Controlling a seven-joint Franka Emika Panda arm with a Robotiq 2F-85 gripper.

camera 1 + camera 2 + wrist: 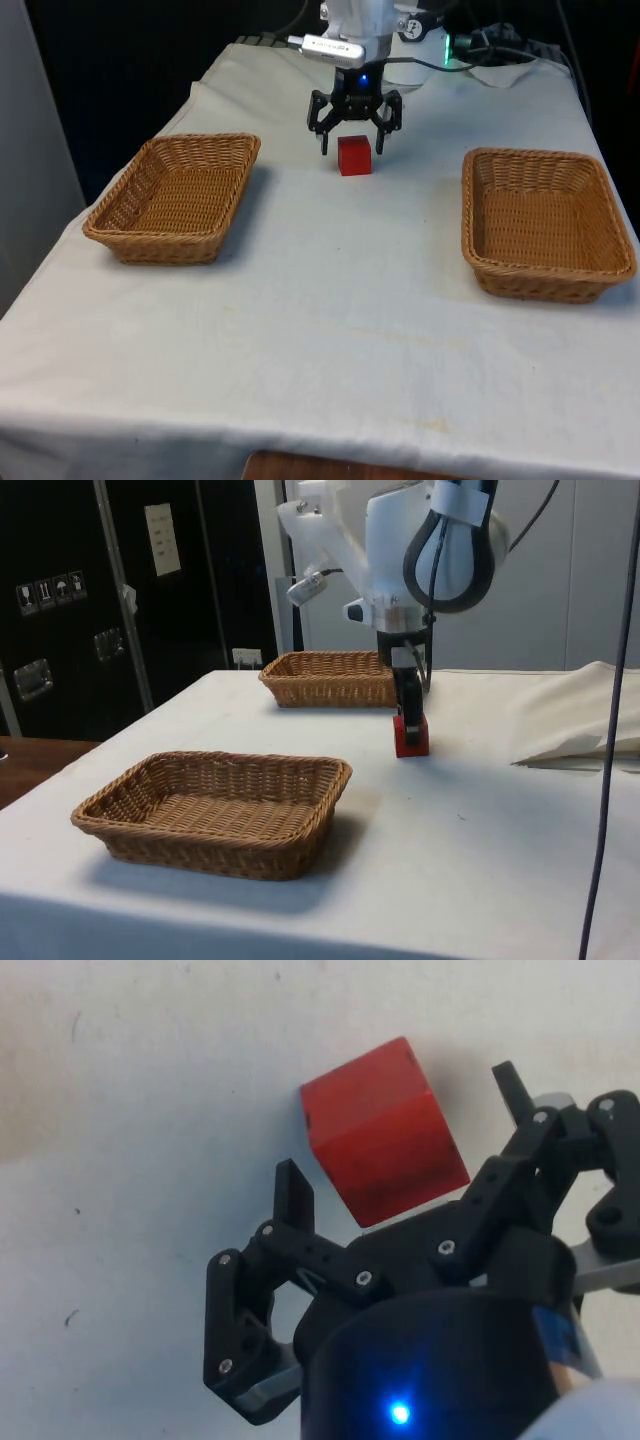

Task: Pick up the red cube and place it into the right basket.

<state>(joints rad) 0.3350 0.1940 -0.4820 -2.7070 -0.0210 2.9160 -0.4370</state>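
Observation:
The red cube rests on the white cloth near the table's far middle. My gripper hangs open just above and behind it, one finger on each side, not touching. From the side the cube sits right under the black fingers. In the wrist view the cube lies between the spread fingertips, slightly forward of them. The right basket, woven wicker, stands empty at the front view's right.
A second empty wicker basket stands at the front view's left. In the side view the nearer basket and the farther one flank the cube. Cables and folded cloth lie by the robot's base.

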